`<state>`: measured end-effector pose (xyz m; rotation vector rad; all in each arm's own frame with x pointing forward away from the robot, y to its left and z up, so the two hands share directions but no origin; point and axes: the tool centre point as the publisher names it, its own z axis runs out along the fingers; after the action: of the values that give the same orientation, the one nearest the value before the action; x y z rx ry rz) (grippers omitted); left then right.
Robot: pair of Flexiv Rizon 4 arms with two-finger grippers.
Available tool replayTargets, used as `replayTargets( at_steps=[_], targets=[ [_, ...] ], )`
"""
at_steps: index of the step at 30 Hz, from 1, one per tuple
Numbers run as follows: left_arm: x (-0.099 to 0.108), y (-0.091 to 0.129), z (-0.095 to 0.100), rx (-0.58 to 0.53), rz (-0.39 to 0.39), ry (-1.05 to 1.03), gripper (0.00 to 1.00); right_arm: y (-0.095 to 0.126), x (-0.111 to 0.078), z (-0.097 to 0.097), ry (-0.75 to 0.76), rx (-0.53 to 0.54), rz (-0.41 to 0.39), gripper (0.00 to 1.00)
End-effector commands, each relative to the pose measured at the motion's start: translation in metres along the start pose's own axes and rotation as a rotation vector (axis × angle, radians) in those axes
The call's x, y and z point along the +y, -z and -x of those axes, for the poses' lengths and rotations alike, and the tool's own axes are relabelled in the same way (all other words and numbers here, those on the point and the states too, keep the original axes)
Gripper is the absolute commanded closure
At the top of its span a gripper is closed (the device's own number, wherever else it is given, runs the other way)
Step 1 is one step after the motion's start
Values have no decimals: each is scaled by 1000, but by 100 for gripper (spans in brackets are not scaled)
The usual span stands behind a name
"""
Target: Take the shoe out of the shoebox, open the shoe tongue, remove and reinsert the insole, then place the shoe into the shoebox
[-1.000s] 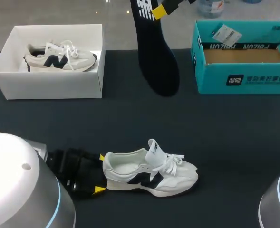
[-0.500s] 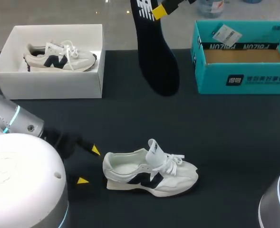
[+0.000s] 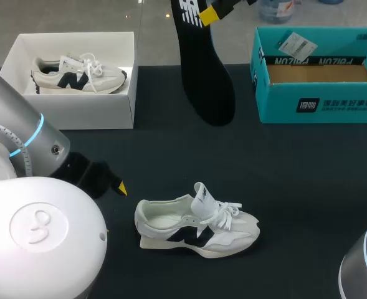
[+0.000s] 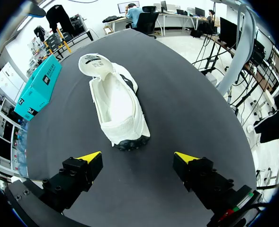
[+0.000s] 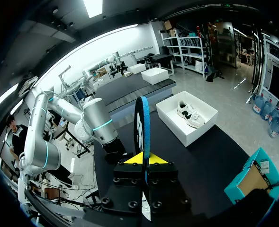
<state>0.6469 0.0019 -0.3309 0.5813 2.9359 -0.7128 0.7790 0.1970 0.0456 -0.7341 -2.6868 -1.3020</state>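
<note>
- Dark table [image 3: 308, 180] bears the shoe [image 3: 195, 225], heel toward the wide-open, empty left gripper [image 4: 138, 157].
- Aloft, well apart, the right gripper [image 5: 144, 160] pinches the insole [image 3: 205, 81].
- Brace the heel, then feed insole toe-first.

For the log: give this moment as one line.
left tool open, behind shoe | right tool shut on insole, aloft | shoe on table

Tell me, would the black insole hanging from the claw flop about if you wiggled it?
Probably only a little: the insole hangs nearly straight from the right claw, pinched at one end. It looks very thin edge-on in the right wrist view, so it likely bends easily and weighs little.
</note>
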Motion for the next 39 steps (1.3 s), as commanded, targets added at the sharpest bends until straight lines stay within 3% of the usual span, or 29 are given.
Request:
replayTargets(
  at_steps=[1,13,20,27,34,39],
  targets=[
    [-2,4,-4,-12,37,10,0,-2,2,1,-1,0,-4,100],
    [-5,1,-2,-51,30,46,0,-2,2,1,-1,0,-4,100],
    [-5,1,-2,-51,30,46,0,14,3,-2,-17,-23,-20,100],
    [-5,1,-2,-51,30,46,0,16,6,-4,-21,-23,-30,100],
    [-30,1,10,-67,19,7,0,16,6,-4,-21,-23,-30,100],
    [-62,2,27,-86,14,-20,0,16,6,-4,-21,-23,-30,100]
  ],
)
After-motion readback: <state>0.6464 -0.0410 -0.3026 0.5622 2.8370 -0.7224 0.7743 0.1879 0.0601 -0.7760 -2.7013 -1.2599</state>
